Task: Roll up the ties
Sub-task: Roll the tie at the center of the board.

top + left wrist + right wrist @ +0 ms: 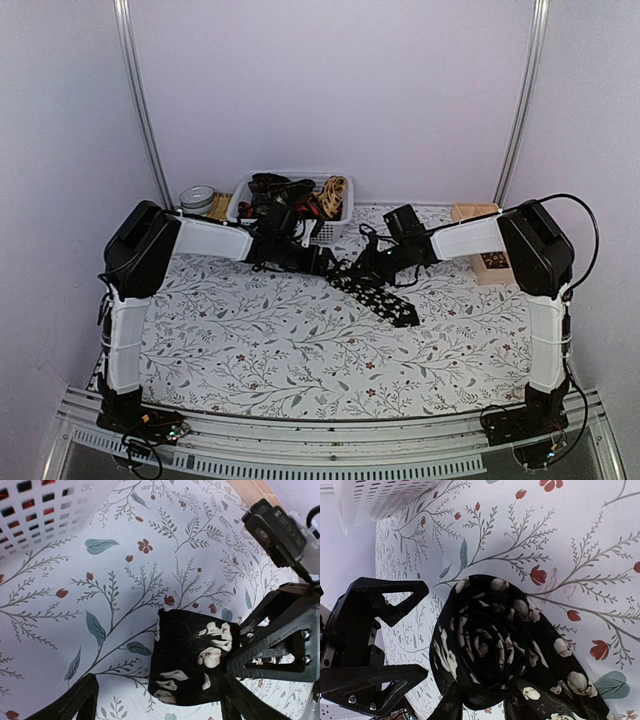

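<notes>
Where it is wound into a coil, the tie (pixel 487 645) sits just ahead of the right claw (pixel 482 705), whose fingers pinch its near edge. The unrolled tail lies flat on the surface (pixel 580 540) beside that claw. Facing it, the left claw (pixel 157 700) has its fingers spread wide about the coil. A basket (pixel 335 228) stands behind the left claw.
</notes>
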